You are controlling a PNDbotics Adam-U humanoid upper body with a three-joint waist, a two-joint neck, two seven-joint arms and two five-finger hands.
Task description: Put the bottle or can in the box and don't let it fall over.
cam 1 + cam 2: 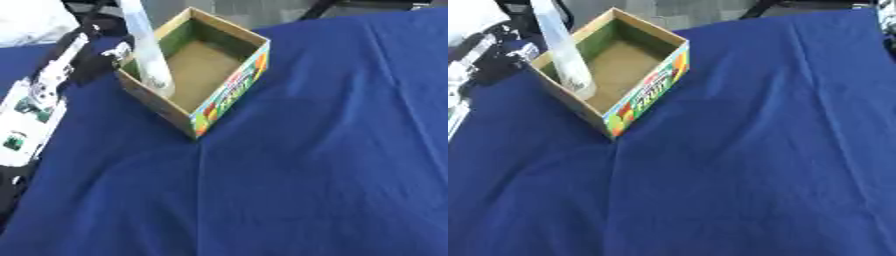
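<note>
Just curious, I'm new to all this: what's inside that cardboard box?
A clear bottle stands inside the box, against its left wall, its base on the brown floor. Nothing else shows there. The near wall hides the floor's front strip, and the bottle's top runs out of view.

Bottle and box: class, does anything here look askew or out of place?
The clear plastic bottle stands inside the cardboard box, against its left wall, leaning left at the top rather than plumb. Nothing looks spilled or damaged.

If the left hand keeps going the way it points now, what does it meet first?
Probably nothing before the table's far edge. The left hand sits just outside the box's near-left wall, aimed past the box's left side, with the clear bottle standing right behind that wall. The hand is blurred, so its heading is uncertain.
</note>
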